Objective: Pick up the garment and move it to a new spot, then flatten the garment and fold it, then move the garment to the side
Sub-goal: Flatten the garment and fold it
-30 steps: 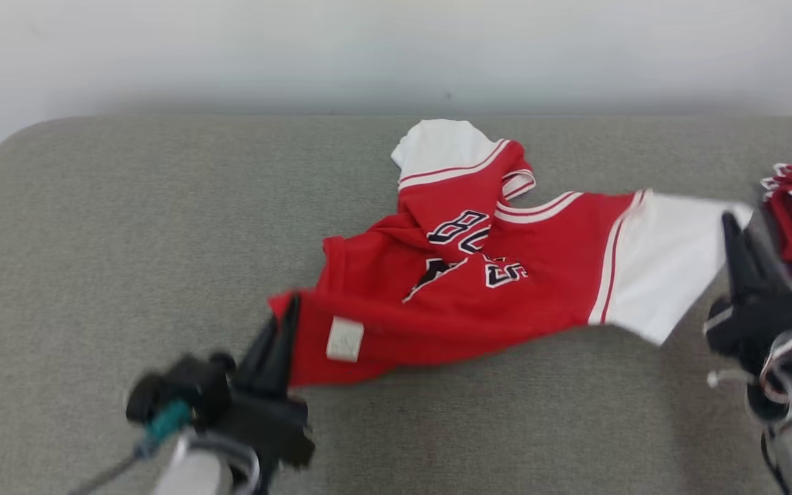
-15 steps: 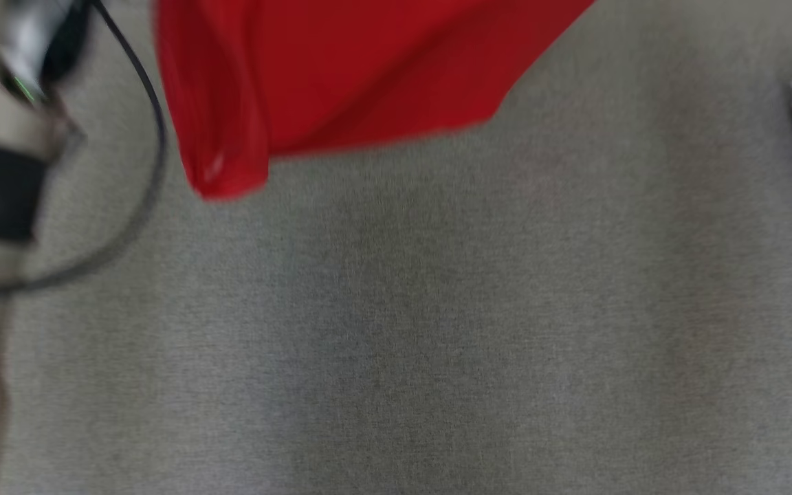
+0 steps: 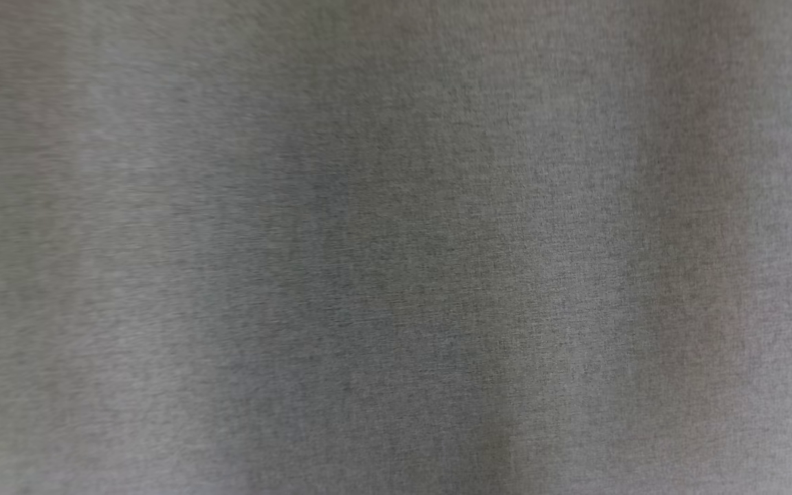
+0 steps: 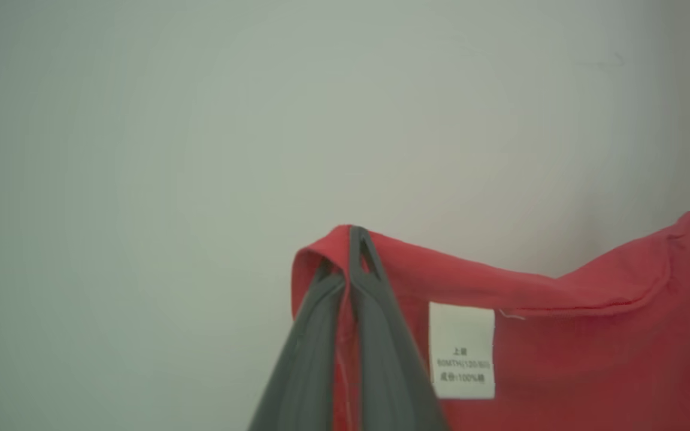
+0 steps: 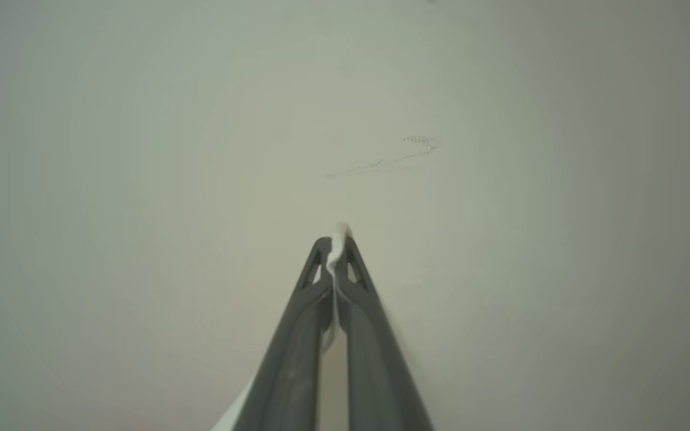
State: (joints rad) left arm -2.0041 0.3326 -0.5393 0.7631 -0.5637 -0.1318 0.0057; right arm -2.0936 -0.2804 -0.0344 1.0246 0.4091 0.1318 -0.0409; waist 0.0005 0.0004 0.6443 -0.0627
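The head view looks down on a grey surface of woven cloth, blurred, with darker and paler bands running from 12 o'clock to 6 o'clock across it.

In the left wrist view the background is a plain pale wall. The left gripper rises from 6 o'clock, its two dark fingers pressed together and clenched on a corner of the red garment. The red cloth wraps over the fingertips, and a strip of it shows in the narrow slit between the fingers lower down. From the grip, the garment's hemmed upper edge runs off toward 3 o'clock, dipping a little and then climbing to the picture's edge, where a small white scrap shows. The cloth below that edge hangs in front of the wall and fills the corner at 4 to 5 o'clock. A white care label with small printed lines lies on the red cloth just beside the fingers, on their 3 o'clock side.

In the right wrist view the background is again a pale wall, with a faint dark scuff mark at about 1 o'clock from the fingertips. The right gripper comes up from 6 o'clock, clamped tight on a thin white fold of the garment that peeps out at the tips. More white cloth shows beside the fingers near 7 o'clock.
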